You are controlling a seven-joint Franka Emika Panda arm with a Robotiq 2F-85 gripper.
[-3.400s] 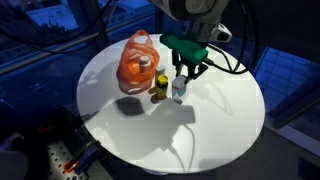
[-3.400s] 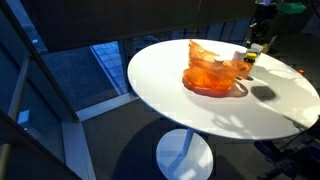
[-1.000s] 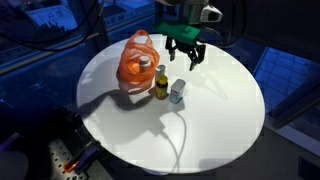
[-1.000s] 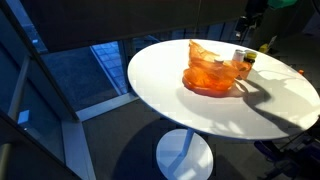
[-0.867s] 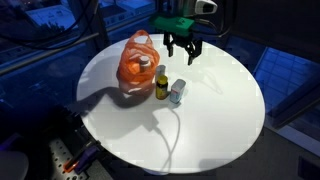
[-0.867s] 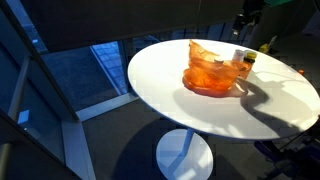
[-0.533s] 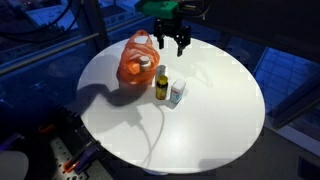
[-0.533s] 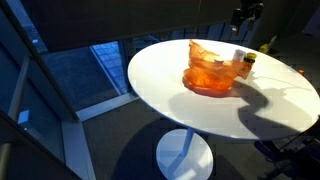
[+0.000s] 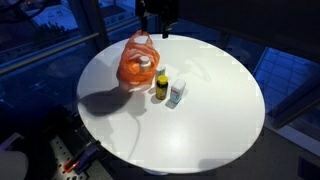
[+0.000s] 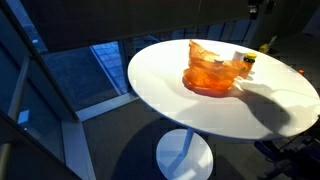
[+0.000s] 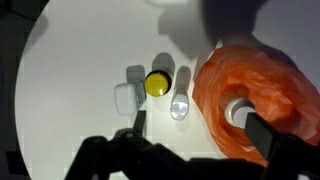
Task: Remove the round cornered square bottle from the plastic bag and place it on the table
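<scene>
The round white table [image 9: 220, 110] sits in a dim room. The square bottle [image 9: 177, 93] stands on it beside a yellow-capped bottle [image 9: 160, 87], outside the orange bag [image 9: 135, 62]. The gripper [image 11: 194, 118] (mostly cut off in the exterior views) hangs above, fingers apart.

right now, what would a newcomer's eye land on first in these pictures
The orange bag stands out most, sitting on the round white table with a white cap showing inside it. Right beside the bag stand a yellow-capped bottle and a small white bottle. The end effector hangs open high above them.
</scene>
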